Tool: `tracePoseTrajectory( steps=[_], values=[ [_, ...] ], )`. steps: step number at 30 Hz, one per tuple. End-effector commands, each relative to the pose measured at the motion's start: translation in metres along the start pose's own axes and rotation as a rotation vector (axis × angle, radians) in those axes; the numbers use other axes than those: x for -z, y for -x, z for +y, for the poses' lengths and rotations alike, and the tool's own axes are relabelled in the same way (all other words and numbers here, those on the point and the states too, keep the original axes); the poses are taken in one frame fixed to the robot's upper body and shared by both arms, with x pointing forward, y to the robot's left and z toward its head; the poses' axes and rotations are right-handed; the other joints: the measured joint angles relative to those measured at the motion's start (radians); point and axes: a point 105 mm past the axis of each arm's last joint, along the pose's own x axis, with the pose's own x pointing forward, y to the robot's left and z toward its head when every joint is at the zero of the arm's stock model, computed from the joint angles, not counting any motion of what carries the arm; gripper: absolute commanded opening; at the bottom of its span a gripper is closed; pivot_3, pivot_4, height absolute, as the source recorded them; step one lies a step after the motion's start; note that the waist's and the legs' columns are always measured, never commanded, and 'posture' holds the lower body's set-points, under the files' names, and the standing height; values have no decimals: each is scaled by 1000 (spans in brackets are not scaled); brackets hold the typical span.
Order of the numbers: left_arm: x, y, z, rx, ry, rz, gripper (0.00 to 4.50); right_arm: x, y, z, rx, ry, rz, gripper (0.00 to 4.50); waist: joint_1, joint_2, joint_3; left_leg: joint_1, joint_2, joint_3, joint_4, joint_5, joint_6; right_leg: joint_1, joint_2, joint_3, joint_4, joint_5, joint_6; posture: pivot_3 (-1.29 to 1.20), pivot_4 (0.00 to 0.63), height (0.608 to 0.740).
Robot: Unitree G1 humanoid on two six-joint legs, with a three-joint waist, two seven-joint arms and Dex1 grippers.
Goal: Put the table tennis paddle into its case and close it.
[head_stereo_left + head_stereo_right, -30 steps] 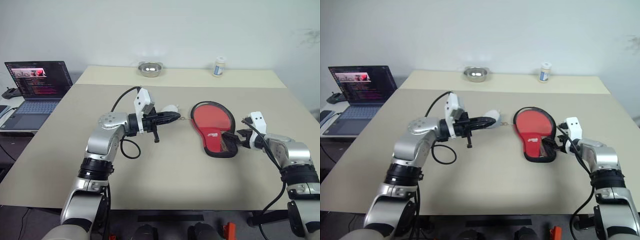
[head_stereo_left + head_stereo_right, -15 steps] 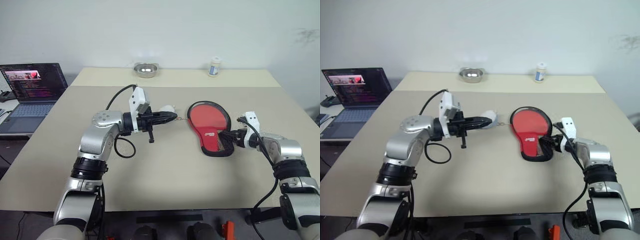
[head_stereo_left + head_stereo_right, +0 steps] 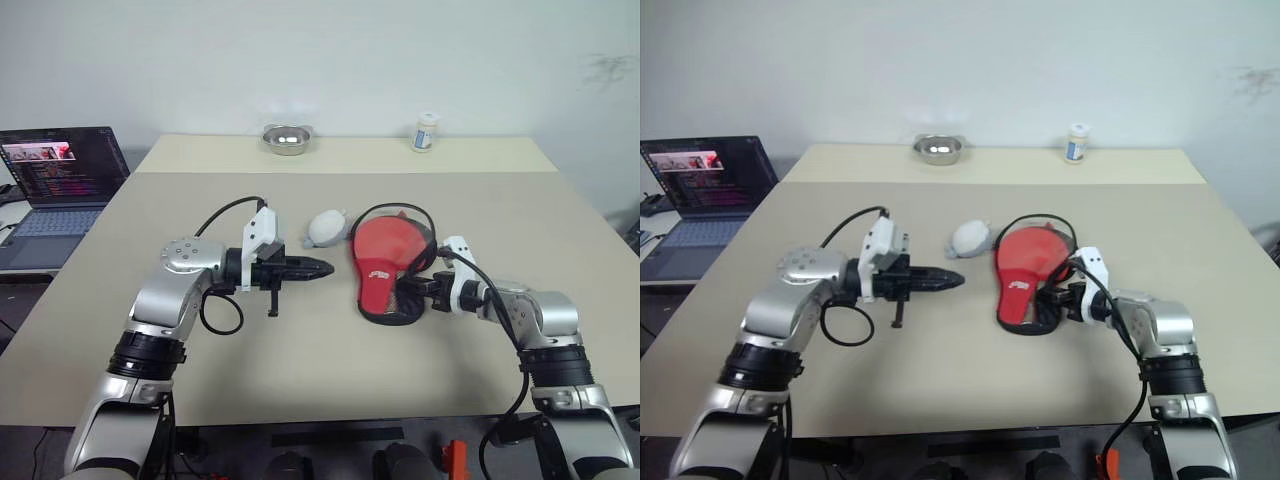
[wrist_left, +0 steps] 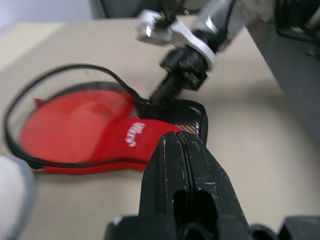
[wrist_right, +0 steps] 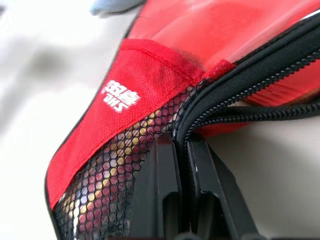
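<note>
The case (image 3: 385,250) lies red side up in the middle of the table, its white logo and black mesh pocket toward me. Its zip (image 5: 235,95) gapes along one edge, and a black loop of edging stands up at the round end. My right gripper (image 3: 422,292) is shut on the case's narrow mesh end; the wrist view shows its fingers (image 5: 162,200) pinching the zip edge. My left gripper (image 3: 322,268) is shut and empty, pointing level at the case from the left, a short way off. The paddle shows inside the case.
A small grey-white pouch-like thing (image 3: 328,227) lies just left of the case's round end. At the table's far edge stand a metal bowl (image 3: 286,138) and a small white bottle (image 3: 426,131). An open laptop (image 3: 55,175) sits on a side desk at the left.
My right gripper closed on the case's narrow end and dragged the case left toward the table's middle. My left gripper, still shut, drew back left and lower, away from the grey-white thing.
</note>
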Motion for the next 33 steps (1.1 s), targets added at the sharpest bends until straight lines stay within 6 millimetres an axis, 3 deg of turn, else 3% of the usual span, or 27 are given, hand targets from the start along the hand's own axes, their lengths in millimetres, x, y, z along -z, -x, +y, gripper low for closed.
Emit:
tracePoseTrajectory(
  steps=[1, 7, 20, 29, 33],
  values=[
    [-9, 6, -15, 81, -39, 8, 0, 2, 5, 38, -102, 46, -13, 27, 2, 0, 0, 0, 0, 0, 0, 0, 0, 0, 0, 0, 0, 0, 0, 0, 150, 740],
    [0, 7, -30, 134, -6, 35, 0, 31, 24, 52, -100, 34, 42, 27, 5, 0, 0, -1, -2, 0, 0, 0, 0, 0, -2, 0, -1, 0, 0, 0, 150, 740],
    [6, 1, -36, 163, -3, 39, 0, 66, 68, 55, -2, -50, 72, 27, 7, 0, 0, -1, -2, -1, 0, 0, 0, 0, -1, -1, -2, 0, 0, 0, 150, 740],
    [8, -2, -32, 164, -13, 39, 0, 74, 68, 61, 10, -87, 71, 27, 7, 0, 0, -1, -2, -1, 0, 0, 0, 1, -1, -1, -2, -2, 2, 0, 150, 740],
    [9, -2, -31, 160, -18, 39, 0, 75, 63, 54, 53, -133, 58, 27, 7, 0, 0, 0, -2, -1, 0, 0, 0, 1, -1, -1, -2, -2, 2, 0, 150, 740]
  ],
)
